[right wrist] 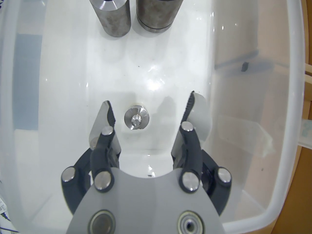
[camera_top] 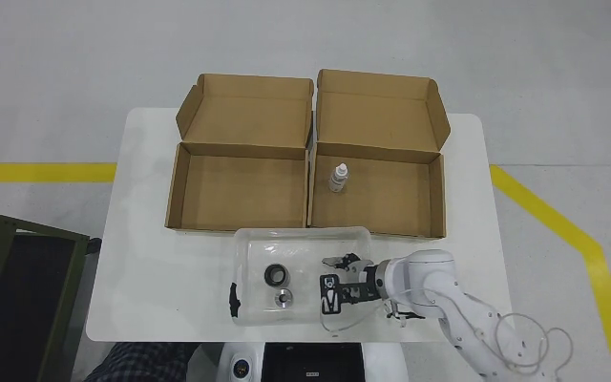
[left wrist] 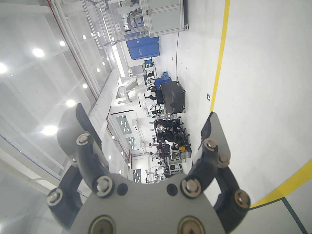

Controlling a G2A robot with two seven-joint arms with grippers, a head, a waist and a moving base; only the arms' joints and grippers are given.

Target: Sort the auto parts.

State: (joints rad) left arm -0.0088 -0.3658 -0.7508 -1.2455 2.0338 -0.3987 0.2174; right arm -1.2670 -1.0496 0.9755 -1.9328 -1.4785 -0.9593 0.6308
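Steel disc with a centre nub point(right wrist: 136, 119) sits between your right gripper's point(right wrist: 150, 101) wide-spread fingers, clear of both, on the floor of the clear plastic bin point(right wrist: 295, 49) at the table's 6 o'clock. Smooth bored sleeve point(right wrist: 111, 8) and grooved bushing point(right wrist: 158, 3) stand upright side by side at the gripper's 9 o'clock. Left gripper point(left wrist: 145, 113) gapes, holding nothing.

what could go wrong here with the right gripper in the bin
The small round metal part lying between the fingers of the open right gripper is low and shiny; closing could skid off it. It sits nearer one finger, which would touch first and might slide it across the floor of the clear bin.
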